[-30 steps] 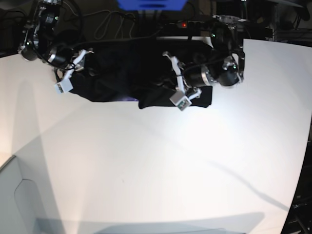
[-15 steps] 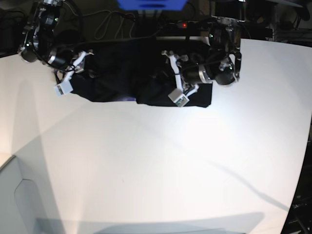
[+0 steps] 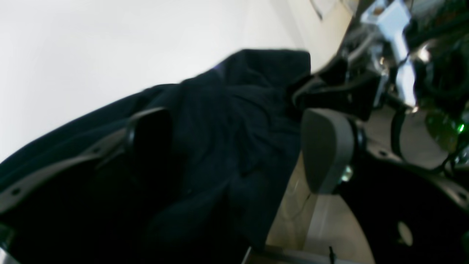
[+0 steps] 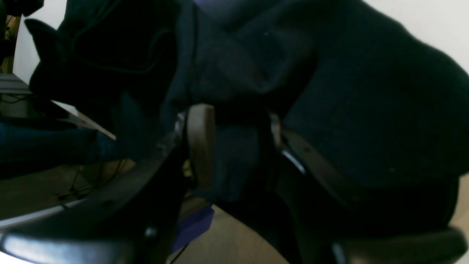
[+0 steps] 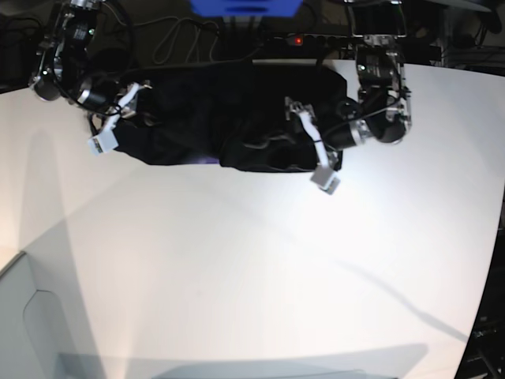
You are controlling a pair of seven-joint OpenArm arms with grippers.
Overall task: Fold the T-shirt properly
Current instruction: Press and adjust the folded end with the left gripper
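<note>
**Figure: Both grippers at the far edge of a bunched T-shirt**

In the base view, the T-shirt [image 5: 229, 118] lies as a dark, rumpled mass along the upper centre of the white table [image 5: 252, 276], its far edge at or over the table's back rim. We see one garment, one table, and two arms, each with one gripper.

The right gripper [image 5: 118, 114] sits at the upper left of the base view, at the cloth's left end. In the right wrist view its fingers [image 4: 199, 143] stand narrowly apart with black cloth lying beyond them but not clamped, so we read it as holding nothing. The left gripper [image 5: 312, 146] sits at centre right of the base view, over the cloth's right end. In the left wrist view its two fingers [image 3: 326, 146] stand wide apart with cloth lying between them but not clamped; we judge it open.

The step in hand appears to be taking matched grips at the shirt's two ends so that it can be spread flat. To do this well, we would have each gripper close on a single edge layer, not on a bunched wad, at a point level with the other gripper's hold. Both arms should then draw apart evenly, keeping the cloth taut enough to shed wrinkles without dragging it off the back rim.
</note>
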